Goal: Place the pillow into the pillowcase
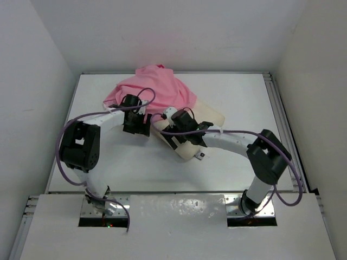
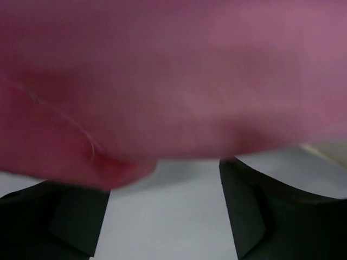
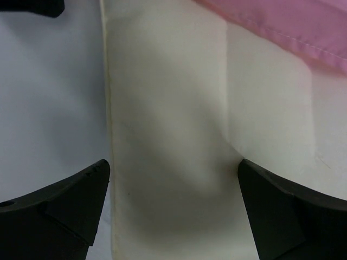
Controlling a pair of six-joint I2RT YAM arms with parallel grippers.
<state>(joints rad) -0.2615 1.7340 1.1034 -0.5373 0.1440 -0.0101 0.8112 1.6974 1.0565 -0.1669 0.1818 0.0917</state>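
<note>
Where the pillowcase (image 1: 154,86) lies: bunched in a pink heap at the far middle of the desk (image 1: 244,103), draped over the far end of the pillow
pillow (image 1: 209,115): cream, flat on the desk and slanted; its near end sticks out from under the pink cloth toward the arm bases, and the far end is hidden, so I cannot tell whether any of it is inside the case
left gripper (image 1: 136,128): at the near left edge of the pink heap
left jaws, my wrist feed: apart, holding nothing, only bare desk between them; a blurred pink fold hangs just ahead and overlaps the tip of one finger (image 2: 70,216); I cannot tell if it touches
right gripper (image 1: 176,142): over the exposed near part of the pillow
right jaws, my wrist feed: wide apart and empty, with pillow surface filling the gap
pillow edge, right wrist feed: runs lengthwise near the left finger (image 3: 59,206), white desk beyond it
quilting seam (image 3: 226,81): runs lengthwise up the pillow
pillowcase hem (image 3: 282,32): crosses the upper right corner of the right wrist feed, lying on the pillow
</note>
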